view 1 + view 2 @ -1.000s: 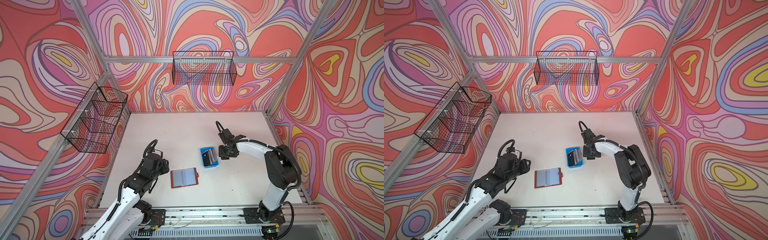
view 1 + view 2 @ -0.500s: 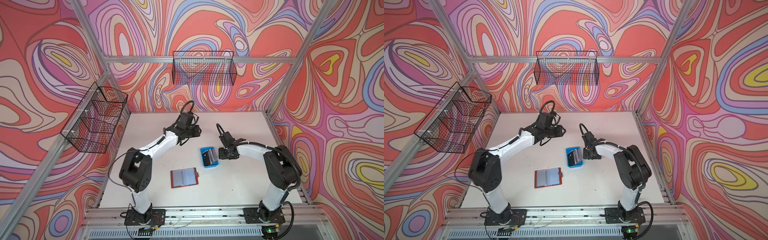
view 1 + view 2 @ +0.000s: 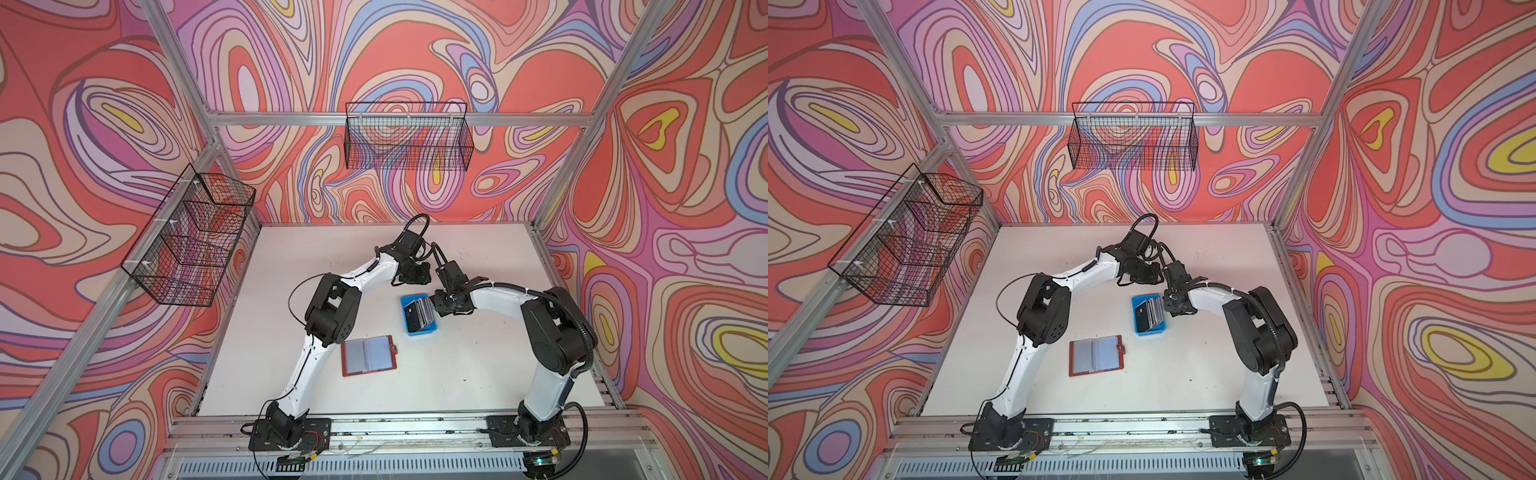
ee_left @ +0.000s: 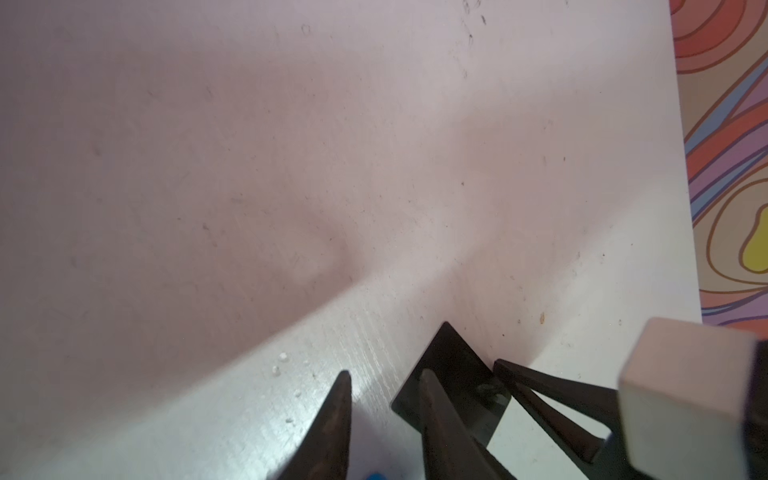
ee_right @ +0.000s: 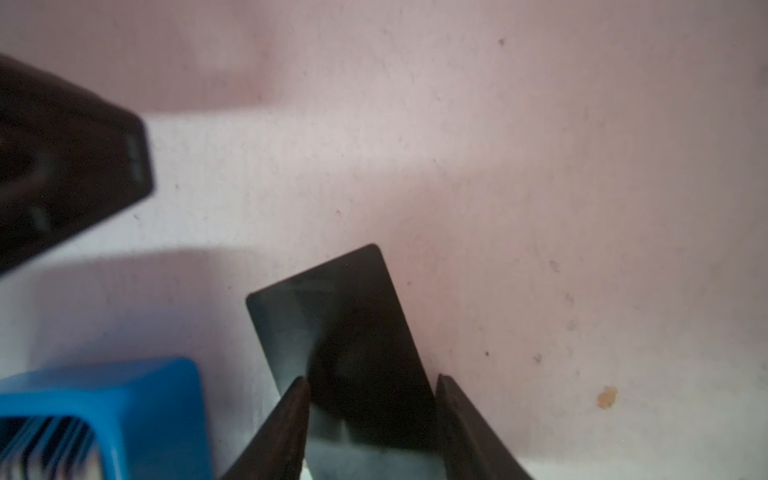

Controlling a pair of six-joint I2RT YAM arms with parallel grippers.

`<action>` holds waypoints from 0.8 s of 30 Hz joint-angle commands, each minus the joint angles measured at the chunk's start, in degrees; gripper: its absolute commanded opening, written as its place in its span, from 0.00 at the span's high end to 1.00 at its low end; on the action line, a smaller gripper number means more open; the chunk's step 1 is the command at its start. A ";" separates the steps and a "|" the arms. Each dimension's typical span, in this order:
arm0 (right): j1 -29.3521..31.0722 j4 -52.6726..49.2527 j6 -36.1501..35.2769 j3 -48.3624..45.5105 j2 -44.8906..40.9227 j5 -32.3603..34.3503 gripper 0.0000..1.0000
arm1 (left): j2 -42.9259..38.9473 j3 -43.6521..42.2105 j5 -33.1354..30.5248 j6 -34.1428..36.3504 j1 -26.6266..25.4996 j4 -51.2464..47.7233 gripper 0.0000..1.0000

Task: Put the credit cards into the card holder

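White left arm arches far forward, left hand beside right hand.

A: Card holder finish?
B: Red-brown cover, grey sleeves.
A: Tray?
B: Blue. Credit cards inside: black and pale, mixed. Single card: black.
A: Walls, surface?
B: Walls: red, pink, lilac, blue and yellow swirls. Surface: white.
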 commanded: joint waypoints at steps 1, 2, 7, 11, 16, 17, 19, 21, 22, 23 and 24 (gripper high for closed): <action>0.39 -4.75 1.00 -3.20 4.24 -7.24 0.50 | 2.36 2.76 1.87 2.43 -0.75 -4.74 0.69; 0.38 -4.77 1.10 -3.09 3.90 -7.30 0.50 | 2.70 3.09 2.12 2.44 -0.75 -4.86 0.69; 0.41 -5.77 1.39 -2.45 1.66 -7.43 0.54 | 3.65 3.32 4.19 2.87 -0.75 -4.96 0.69; 0.39 -6.17 2.02 -2.78 -0.99 -6.97 0.55 | 4.03 3.24 4.75 3.87 -0.90 -6.48 0.69; 0.38 -6.53 2.47 -3.84 -4.26 -6.26 0.55 | 4.93 3.61 4.41 5.43 -1.92 -9.46 0.70; 0.41 -6.58 2.47 -4.07 -4.59 -6.24 0.53 | 5.08 3.83 4.25 5.78 -2.21 -10.37 0.70; 0.41 -6.83 2.68 -4.66 -4.66 -5.67 0.53 | 5.11 3.96 3.00 6.16 -3.09 -12.77 0.71; 0.37 -6.59 3.20 -5.82 -7.51 -5.03 0.53 | 4.36 3.10 2.91 6.76 -4.34 -13.78 0.71; 0.43 -6.36 3.34 -6.49 -8.42 -4.76 0.52 | 4.06 2.55 2.84 6.99 -5.10 -14.14 0.71; 0.43 -6.20 3.47 -6.97 -9.02 -4.67 0.52 | 3.99 2.40 2.75 7.23 -5.75 -15.10 0.71; 0.41 -6.12 3.92 -7.67 -9.89 -4.27 0.52 | 3.79 2.00 2.90 7.43 -6.43 -15.56 0.71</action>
